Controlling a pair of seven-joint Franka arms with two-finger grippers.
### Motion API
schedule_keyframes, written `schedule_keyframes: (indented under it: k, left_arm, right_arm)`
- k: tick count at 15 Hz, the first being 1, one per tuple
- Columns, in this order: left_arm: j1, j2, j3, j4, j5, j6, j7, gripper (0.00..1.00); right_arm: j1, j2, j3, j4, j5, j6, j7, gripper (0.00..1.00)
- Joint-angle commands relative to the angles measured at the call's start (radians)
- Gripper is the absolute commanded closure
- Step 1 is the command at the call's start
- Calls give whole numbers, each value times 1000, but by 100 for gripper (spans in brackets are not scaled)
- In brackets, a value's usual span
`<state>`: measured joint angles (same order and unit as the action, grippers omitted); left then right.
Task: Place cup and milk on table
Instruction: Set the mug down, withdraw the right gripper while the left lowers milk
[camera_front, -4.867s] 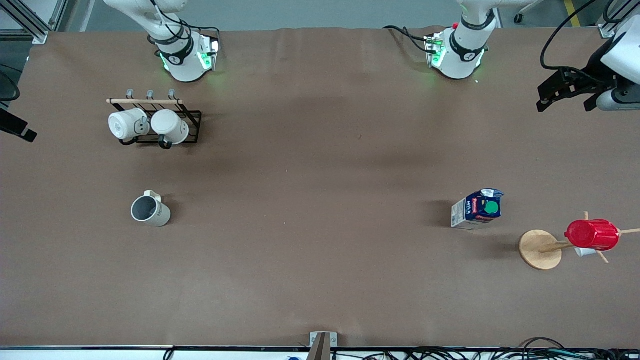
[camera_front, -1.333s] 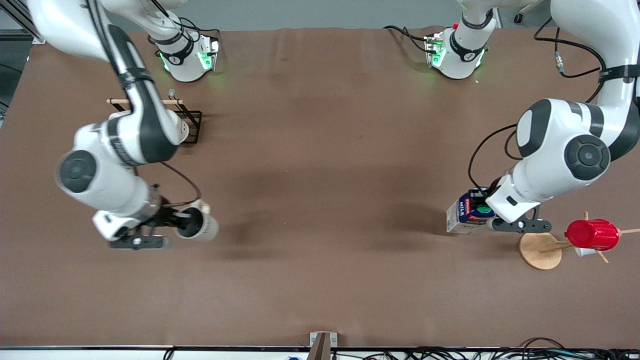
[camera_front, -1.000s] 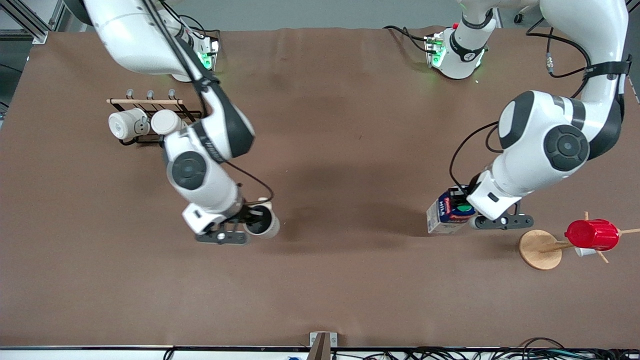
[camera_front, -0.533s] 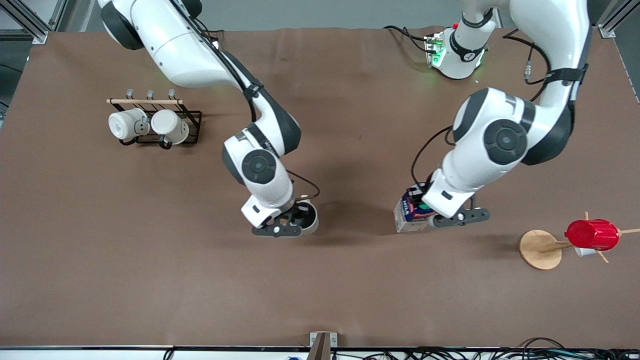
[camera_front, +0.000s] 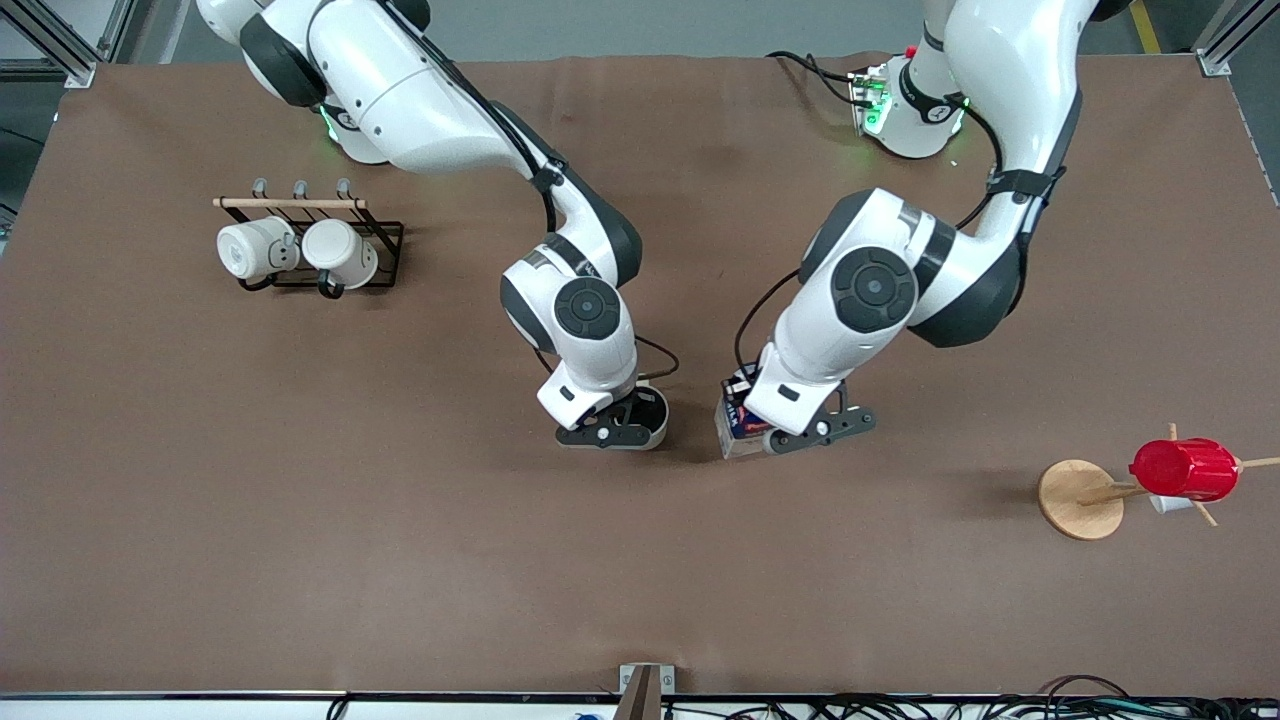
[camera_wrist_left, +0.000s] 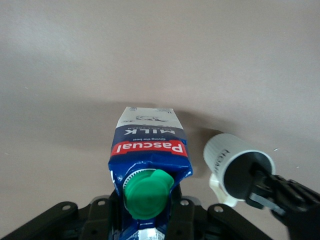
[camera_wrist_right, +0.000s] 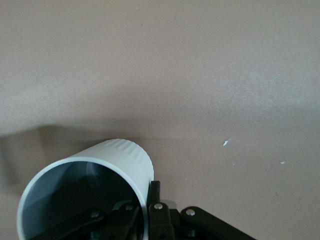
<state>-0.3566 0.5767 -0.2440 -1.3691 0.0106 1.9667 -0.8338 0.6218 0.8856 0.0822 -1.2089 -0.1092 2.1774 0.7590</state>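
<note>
Cup (camera_front: 648, 415) pinched at its rim by your right gripper (camera_front: 612, 433), milk (camera_front: 738, 428) clamped in left gripper (camera_front: 800, 430), both upright, side by side at mid table (camera_front: 640, 580), w/ set-down straight below.

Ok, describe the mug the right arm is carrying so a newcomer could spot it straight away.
Start at the middle of the brown table, where the two arms meet. The cup sits in the right end effector, beside the milk held by the left end effector. It is cream-white with a grey inside, while the two whiter mugs hang on a black rack.
</note>
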Motion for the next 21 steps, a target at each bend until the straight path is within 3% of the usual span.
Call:
schedule_keyframes:
  k: [1, 6, 7, 9, 12, 17, 18, 19, 20, 21]
  left_arm:
    - [-27, 40, 5, 53, -9, 9, -57, 64]
    - [-44, 77, 5, 64, -11, 74, -91, 64]
    - [-48, 86, 5, 70, -9, 75, -91, 64]
    - [-59, 97, 5, 77, -9, 86, -93, 64]
    - [-64, 110, 5, 79, -9, 100, -91, 64]
    - [-76, 126, 5, 79, -9, 109, -90, 62]
    - [-76, 129, 5, 79, -9, 110, -90, 47]
    - [-73, 129, 5, 77, -9, 110, -79, 12]
    - [-71, 126, 6, 77, -6, 110, -80, 0]
    - [-70, 118, 8, 79, -6, 110, -80, 0]
  right_arm:
    - [9, 15, 1, 14, -43, 12, 39, 87]
    - [-1, 0, 1, 15, -40, 1, 48, 12]
    - [-4, -22, 2, 14, -37, -4, 49, 4]
    - [-28, -63, 4, 5, -30, -62, 48, 0]
    - [-80, -213, 7, -58, -24, -165, 45, 0]
    - [-262, -589, 7, -372, -24, -165, 36, 0]
    - [-304, -649, 5, -414, -24, -165, 36, 0]
    - [-348, -699, 7, -444, -24, -171, 33, 0]
    - [-399, -744, 7, -466, -24, -188, 20, 0]
    - [-445, -772, 7, -469, -23, -215, -9, 0]
